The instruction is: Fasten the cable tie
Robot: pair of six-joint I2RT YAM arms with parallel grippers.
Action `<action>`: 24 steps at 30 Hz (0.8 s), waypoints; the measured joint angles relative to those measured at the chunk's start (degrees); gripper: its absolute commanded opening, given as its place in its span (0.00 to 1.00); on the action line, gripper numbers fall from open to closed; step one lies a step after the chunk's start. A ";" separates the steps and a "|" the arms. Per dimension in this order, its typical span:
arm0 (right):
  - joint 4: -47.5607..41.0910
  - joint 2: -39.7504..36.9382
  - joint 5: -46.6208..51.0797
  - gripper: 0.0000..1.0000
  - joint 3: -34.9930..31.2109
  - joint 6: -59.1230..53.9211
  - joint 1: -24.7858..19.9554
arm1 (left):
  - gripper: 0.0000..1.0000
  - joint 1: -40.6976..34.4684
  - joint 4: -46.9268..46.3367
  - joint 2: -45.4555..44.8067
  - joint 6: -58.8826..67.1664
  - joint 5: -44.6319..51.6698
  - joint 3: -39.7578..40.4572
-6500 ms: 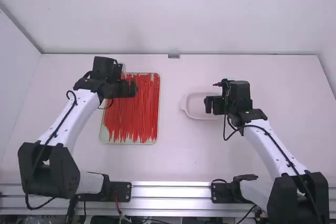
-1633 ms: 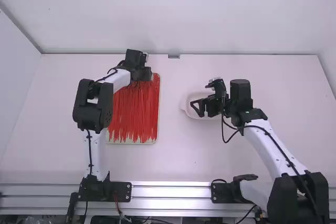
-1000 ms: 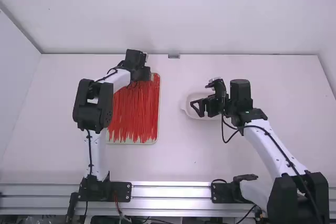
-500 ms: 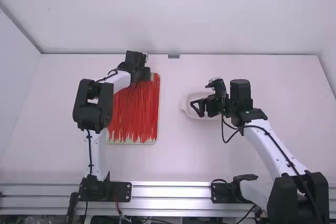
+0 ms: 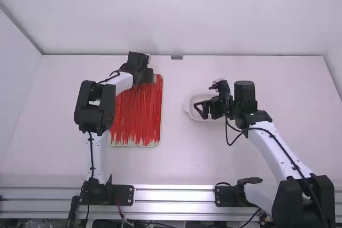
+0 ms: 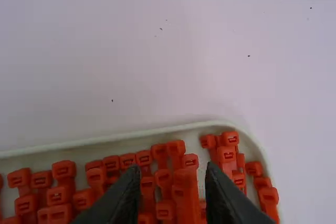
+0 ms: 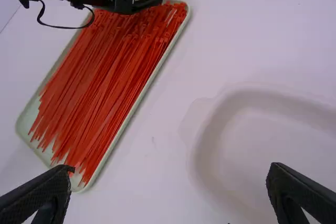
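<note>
Left gripper point(image 6: 171, 182) — ajar, empty — over light, springy ties point(image 6: 63, 174), probably best pinched by the head; right gripper point(image 7: 173, 195) wide, empty.

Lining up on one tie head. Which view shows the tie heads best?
Left wrist view: the tie heads lie close up, individual slots visible. In the high and right wrist views, the ties appear as long red strands on the tray.

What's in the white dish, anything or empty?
Empty: the white dish shows a bare inside in the right wrist view.
</note>
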 measured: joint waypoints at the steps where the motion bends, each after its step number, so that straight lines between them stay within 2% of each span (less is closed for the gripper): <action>1: -0.02 0.00 0.02 1.00 0.00 0.02 0.00 | 0.33 -0.02 -0.13 0.00 -0.15 0.00 0.00; 9: 0.00 0.00 0.00 1.00 -0.02 0.02 0.00 | 0.32 -0.24 -0.87 0.02 -0.61 0.13 0.00; 15: -0.02 0.00 0.00 1.00 -0.02 0.02 0.00 | 0.37 -0.22 1.07 0.02 -0.61 0.11 0.00; 18: 0.02 0.00 0.00 1.00 0.00 0.04 0.00 | 0.51 -0.24 1.22 0.02 -0.68 0.09 0.00; 19: 0.00 0.00 0.00 1.00 0.00 0.02 0.00 | 0.65 -0.24 1.25 0.02 -0.66 0.04 0.00; 20: 0.00 0.00 0.00 1.00 0.00 0.04 0.00 | 0.72 -0.24 1.22 0.02 -0.74 0.02 0.00; 22: 0.00 0.00 0.00 0.99 -0.02 0.04 0.00 | 0.78 -0.26 1.25 0.00 -0.83 -0.04 0.00; 24: -0.02 0.00 0.02 1.00 0.00 0.07 0.00 | 0.79 -0.31 1.38 0.00 -0.81 -0.04 0.00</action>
